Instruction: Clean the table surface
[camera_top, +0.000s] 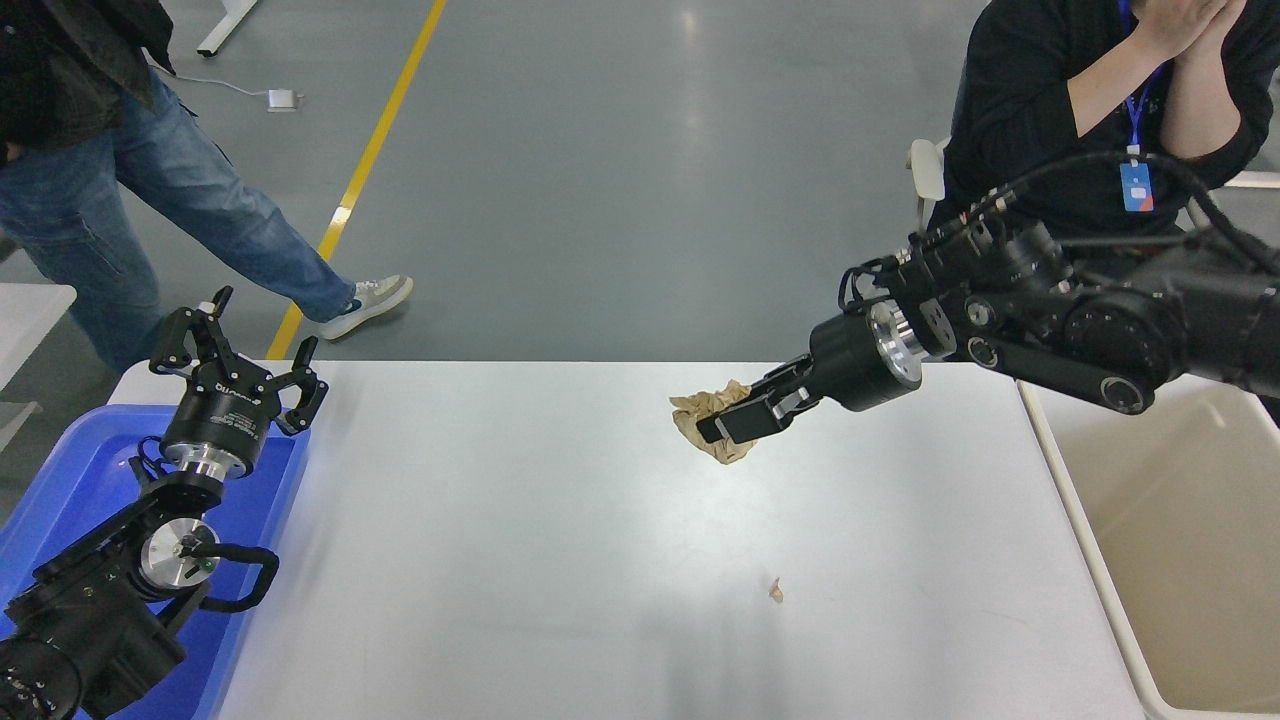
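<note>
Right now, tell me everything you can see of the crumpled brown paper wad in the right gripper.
The crumpled brown paper wad is a tan, creased lump with ragged, folded edges. The black right gripper is shut on it, one finger lying across its front, with paper sticking out to the left and below. It appears to be lifted clear of the white table surface, near the far edge. A tiny tan scrap lies apart on the tabletop, nearer the camera.

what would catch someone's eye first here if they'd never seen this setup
Probably the right gripper, clamped on a crumpled wad of brown paper above the white table surface. Next, a small brown scrap lying alone nearer the front edge, and the left gripper parked open over the blue tub.
</note>
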